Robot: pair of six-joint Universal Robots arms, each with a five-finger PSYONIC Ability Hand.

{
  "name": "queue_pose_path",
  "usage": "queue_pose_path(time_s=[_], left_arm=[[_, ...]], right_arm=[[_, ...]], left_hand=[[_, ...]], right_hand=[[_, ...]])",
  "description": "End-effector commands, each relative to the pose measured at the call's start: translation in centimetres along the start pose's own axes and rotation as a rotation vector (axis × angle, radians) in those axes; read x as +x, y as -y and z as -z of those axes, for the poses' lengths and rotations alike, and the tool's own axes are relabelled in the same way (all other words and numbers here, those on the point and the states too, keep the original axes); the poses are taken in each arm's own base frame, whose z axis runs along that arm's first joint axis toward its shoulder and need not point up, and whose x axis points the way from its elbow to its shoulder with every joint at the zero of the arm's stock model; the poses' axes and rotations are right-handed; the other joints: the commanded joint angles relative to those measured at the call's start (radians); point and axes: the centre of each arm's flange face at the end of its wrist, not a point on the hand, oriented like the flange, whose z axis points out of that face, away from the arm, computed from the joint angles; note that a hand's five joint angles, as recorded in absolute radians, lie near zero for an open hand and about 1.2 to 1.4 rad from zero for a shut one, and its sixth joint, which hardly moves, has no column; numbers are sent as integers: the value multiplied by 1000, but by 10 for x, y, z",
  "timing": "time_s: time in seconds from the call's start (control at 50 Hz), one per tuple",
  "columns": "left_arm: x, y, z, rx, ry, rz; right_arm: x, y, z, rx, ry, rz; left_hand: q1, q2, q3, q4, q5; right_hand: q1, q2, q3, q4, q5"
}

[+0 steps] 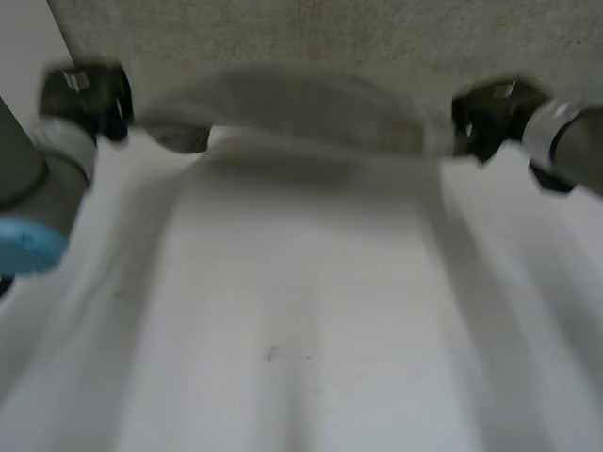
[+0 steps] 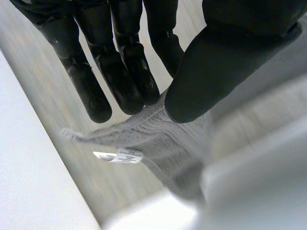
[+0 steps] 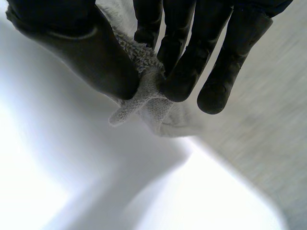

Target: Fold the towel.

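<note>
A grey towel [image 1: 301, 311] is stretched between both hands and held up off the table. My left hand [image 1: 89, 94] grips one near corner. In the left wrist view its thumb [image 2: 216, 67] and fingers [image 2: 129, 81] pinch the grey terry corner [image 2: 158, 139], where a small white label [image 2: 122, 155] sticks out. My right hand [image 1: 490, 118] holds the other near corner. In the right wrist view the thumb [image 3: 91, 52] and fingers [image 3: 182, 72] squeeze the bunched corner [image 3: 144, 96].
A grey speckled surface [image 1: 330, 38] lies beyond the towel's far edge. The towel's upper edge bows upward between the hands. My left arm [image 1: 38, 198] stands beside the cloth's left side.
</note>
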Motion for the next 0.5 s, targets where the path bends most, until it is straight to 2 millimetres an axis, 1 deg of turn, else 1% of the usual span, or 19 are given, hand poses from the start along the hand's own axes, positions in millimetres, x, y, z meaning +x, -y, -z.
queue_pose_path(time_s=[0.02,0.04,0.06,0.08,0.1,0.12,0.14,0.16,0.22,0.24,0.26,0.3,0.34,0.36,0.38,0.4,0.42,0.44,0.5], left_arm=[[18,-112,36,-305,-56,-27],[18,-112,36,-306,-56,-27],[21,-130,42,-343,-64,-33],[23,-145,47,-381,-72,-44],[23,-145,47,-382,-72,-44],[24,-155,52,-407,-79,-61],[25,-162,56,-427,-87,-85],[25,-162,56,-427,-87,-85],[25,-164,61,-436,-101,-135],[24,-160,62,-425,-100,-149],[24,-160,62,-425,-100,-149],[21,-149,60,-383,-87,-152],[20,-146,59,-356,-82,-149],[20,-145,57,-326,-75,-148],[20,-145,57,-325,-75,-148],[19,-145,54,-299,-66,-151],[19,-145,54,-299,-66,-151],[20,-146,54,-279,-64,-157],[20,-148,51,-248,-57,-155]], right_arm=[[-34,-83,-22,-157,112,-9],[-41,-102,-28,-179,127,-12],[-41,-102,-28,-180,128,-12],[-46,-119,-32,-208,134,-16],[-50,-132,-35,-234,134,-18],[-50,-132,-35,-234,134,-18],[-53,-140,-35,-253,144,-12],[-54,-144,-33,-266,147,-7],[-51,-146,-25,-276,147,-18],[-51,-146,-25,-276,147,-18],[-45,-144,-19,-274,135,-23],[-42,-142,-13,-267,124,-22],[-41,-141,-9,-258,117,-21],[-40,-140,-7,-245,108,-19],[-39,-139,-5,-233,99,-20],[-38,-139,-5,-233,99,-20],[-37,-139,-3,-225,90,-22],[-37,-139,-3,-225,90,-22],[-30,-142,-2,-219,66,-27]], left_hand=[[197,177,178,177,191],[197,177,178,177,191],[197,177,178,177,191],[197,177,178,177,191],[197,177,178,177,191],[197,177,178,177,191],[197,177,178,177,191],[197,177,178,177,191],[197,177,178,177,191],[197,177,178,177,191],[197,177,178,177,191],[197,177,178,177,191],[197,177,178,177,191],[124,105,106,105,119],[124,104,105,104,118],[-190,-210,-209,-209,-196],[-193,-213,-212,-213,-199],[-362,-381,-380,-381,-368],[-419,-439,-437,-438,-425]], right_hand=[[71,89,53,58,63],[71,89,53,58,63],[71,89,53,58,63],[71,89,53,58,63],[71,89,53,58,63],[71,89,53,58,63],[71,89,53,58,63],[71,89,53,58,63],[71,89,53,58,63],[71,89,53,58,63],[71,89,53,58,63],[71,89,53,58,63],[71,89,53,58,63],[71,89,53,58,63],[71,89,53,58,63],[71,89,53,58,63],[71,89,53,58,63],[71,89,53,58,63],[71,89,53,58,63]])
